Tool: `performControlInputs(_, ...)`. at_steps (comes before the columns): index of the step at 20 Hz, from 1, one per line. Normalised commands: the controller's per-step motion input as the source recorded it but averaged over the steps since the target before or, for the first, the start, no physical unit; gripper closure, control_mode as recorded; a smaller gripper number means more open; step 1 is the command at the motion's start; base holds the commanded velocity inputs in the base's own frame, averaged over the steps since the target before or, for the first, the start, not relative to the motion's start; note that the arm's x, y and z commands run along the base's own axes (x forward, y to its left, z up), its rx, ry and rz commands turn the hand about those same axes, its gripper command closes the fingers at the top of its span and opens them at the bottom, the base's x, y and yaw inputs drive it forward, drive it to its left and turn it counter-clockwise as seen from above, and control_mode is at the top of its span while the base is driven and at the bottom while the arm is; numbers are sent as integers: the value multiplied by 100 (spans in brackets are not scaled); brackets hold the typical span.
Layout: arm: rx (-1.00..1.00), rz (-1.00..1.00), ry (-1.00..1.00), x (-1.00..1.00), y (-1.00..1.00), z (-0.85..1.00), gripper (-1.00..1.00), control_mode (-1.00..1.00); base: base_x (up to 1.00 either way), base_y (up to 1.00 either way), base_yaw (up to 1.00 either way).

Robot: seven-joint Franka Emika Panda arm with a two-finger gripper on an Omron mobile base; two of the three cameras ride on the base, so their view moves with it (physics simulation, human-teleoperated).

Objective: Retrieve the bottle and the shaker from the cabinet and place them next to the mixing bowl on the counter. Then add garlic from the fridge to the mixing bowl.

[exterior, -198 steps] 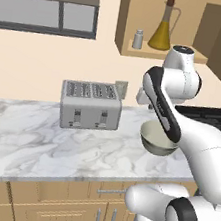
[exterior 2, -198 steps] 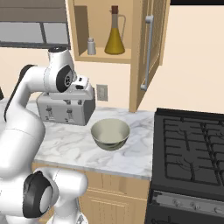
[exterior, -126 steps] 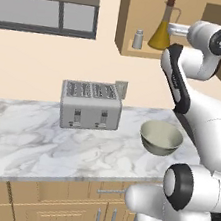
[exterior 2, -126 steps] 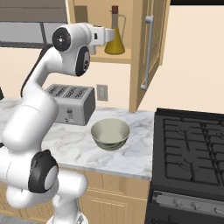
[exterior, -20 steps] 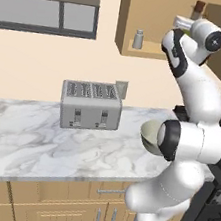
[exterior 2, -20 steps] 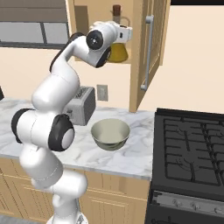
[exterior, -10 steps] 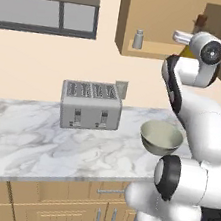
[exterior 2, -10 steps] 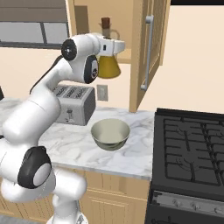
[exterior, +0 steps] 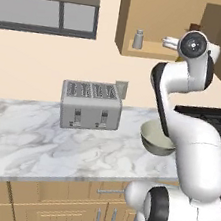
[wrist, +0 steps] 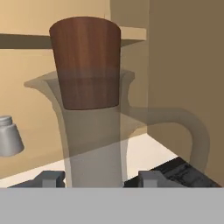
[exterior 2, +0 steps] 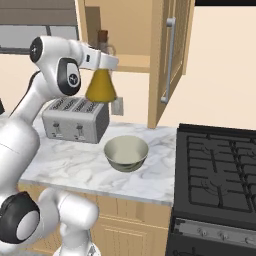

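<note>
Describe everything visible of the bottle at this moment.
The bottle is a clear glass flask with a cone-shaped body of yellow oil, a long thin neck, a curved handle and a reddish-brown stopper. It stands upright in the air, out of the cabinet and above the counter, with the gripper closed on its neck.

A home kitchen is shown. A marble counter (exterior: pixel 36 146) over wooden base cabinets (exterior: pixel 56 208) is seen, with a toaster (exterior: pixel 91 104) on it, a black stove (exterior 2: pixel 220 170) beside it and a wall cabinet (exterior 2: pixel 145 45) above.
</note>
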Motion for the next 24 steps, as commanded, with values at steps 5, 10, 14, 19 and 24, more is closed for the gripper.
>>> performControlInputs(5, 3, -7, -8, -96, 25, -43, 100, -100, 0, 0, 0)
performControlInputs(10, 0, -2, -14, -31, 76, -42, 100, -100, 0, 0, 0)
performControlInputs(14, -4, -12, -6, -9, 31, -54, 100, -100, 0, 0, 0)
performControlInputs(19, -4, -13, 0, -8, 2, -58, 100, -100, 0, 0, 0)
performControlInputs(24, 0, -16, -1, -13, 21, -32, 100, -100, 0, 0, 0)
